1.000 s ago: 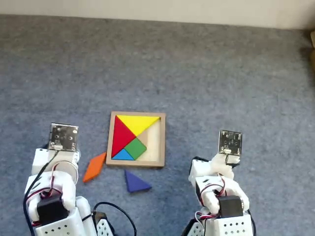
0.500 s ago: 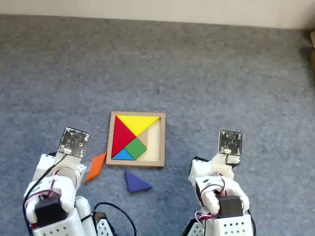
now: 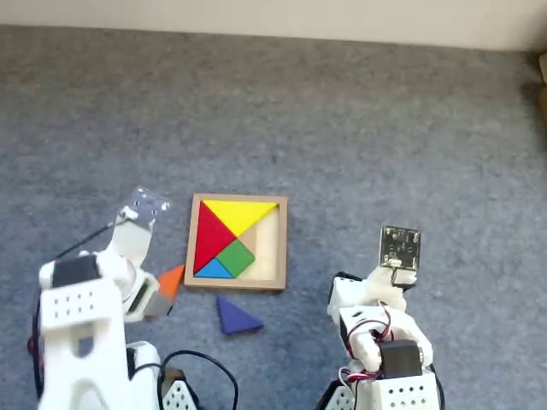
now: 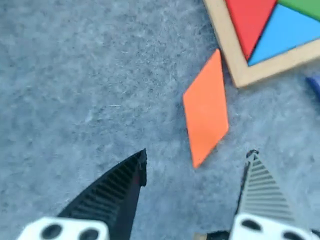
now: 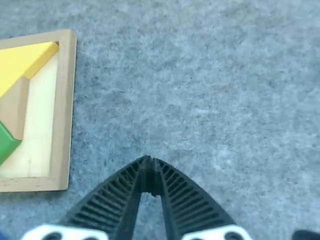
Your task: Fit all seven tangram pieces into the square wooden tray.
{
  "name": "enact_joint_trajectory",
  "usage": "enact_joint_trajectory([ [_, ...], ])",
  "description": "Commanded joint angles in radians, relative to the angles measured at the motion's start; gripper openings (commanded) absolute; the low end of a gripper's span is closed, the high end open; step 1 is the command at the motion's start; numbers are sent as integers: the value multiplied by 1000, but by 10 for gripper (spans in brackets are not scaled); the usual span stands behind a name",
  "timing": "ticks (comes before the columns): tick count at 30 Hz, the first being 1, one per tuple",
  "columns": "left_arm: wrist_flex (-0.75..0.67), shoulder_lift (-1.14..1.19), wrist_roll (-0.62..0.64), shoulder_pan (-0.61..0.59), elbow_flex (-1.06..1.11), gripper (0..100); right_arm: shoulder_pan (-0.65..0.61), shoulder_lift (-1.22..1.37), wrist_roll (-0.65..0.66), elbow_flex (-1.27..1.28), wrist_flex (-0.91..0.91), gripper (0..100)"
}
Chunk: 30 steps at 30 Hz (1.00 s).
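In the high view, the square wooden tray (image 3: pixel 283 248) is seen on the grey table (image 3: pixel 359 128), holding a yellow triangle (image 3: pixel 239 213), a red triangle (image 3: pixel 209 239), a green square (image 3: pixel 235 254) and a light blue triangle (image 3: pixel 214 269). An orange parallelogram (image 3: pixel 171 278) lies just beside its left side, and a dark blue triangle (image 3: pixel 235 316) near its front. The left arm is bent over the parallelogram; the right arm is folded back.

In the left wrist view, the left tool (image 4: pixel 197 153) is spread wide and empty, just short of the parallelogram.

In the right wrist view, the right tool (image 5: pixel 148 159) is clenched on nothing.
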Motion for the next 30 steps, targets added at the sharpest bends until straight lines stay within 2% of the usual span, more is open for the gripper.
enact_joint_trajectory([
  [1, -127, 160, 35, 39, -53, 303, 12, -7, 9, 117, 4, 6],
  [8, -235, 311, 126, 97, -53, 298, 13, -7, 9, 117, 4, 6],
  [13, -282, 358, 169, 96, -50, 290, 13, -7, 9, 117, 4, 6],
  [19, -282, 375, 166, 96, -47, 158, 13, -7, 9, 117, 4, 6],
  [25, -278, 374, 166, 94, -53, 75, 13, -7, 9, 117, 4, 6],
  [30, -130, 374, 170, 96, -143, 37, 13, -7, 9, 117, 4, 6],
])
